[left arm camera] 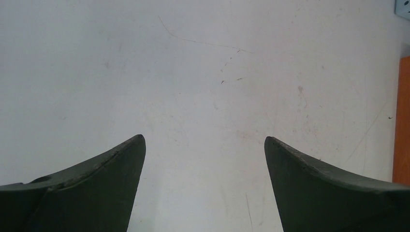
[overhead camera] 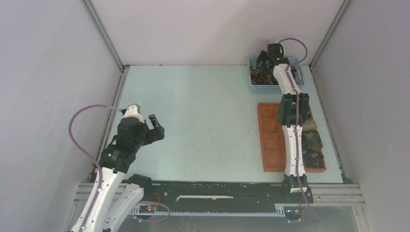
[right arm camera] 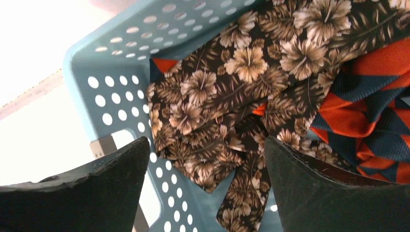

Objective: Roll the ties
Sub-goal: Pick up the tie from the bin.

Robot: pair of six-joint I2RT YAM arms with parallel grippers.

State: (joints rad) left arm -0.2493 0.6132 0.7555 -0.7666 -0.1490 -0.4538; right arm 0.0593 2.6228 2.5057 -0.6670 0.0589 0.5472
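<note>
Loose ties lie heaped in a blue mesh basket (overhead camera: 291,88) at the table's far right. In the right wrist view a dark brown tie with tan flowers (right arm camera: 217,96) fills the middle, and a black and red-orange tie (right arm camera: 372,106) lies to its right. My right gripper (right arm camera: 207,145) (overhead camera: 261,63) hangs open just above the brown tie, one finger near the basket wall (right arm camera: 111,82), nothing held. My left gripper (left arm camera: 204,140) (overhead camera: 158,126) stands open over bare table at the left, far from the ties.
An orange-brown tray (overhead camera: 270,140) of square compartments lies in front of the basket. Rolled dark bundles (overhead camera: 314,141) sit in its right column, partly hidden by the right arm. The tray's edge (left arm camera: 402,121) shows in the left wrist view. Grey walls enclose the table.
</note>
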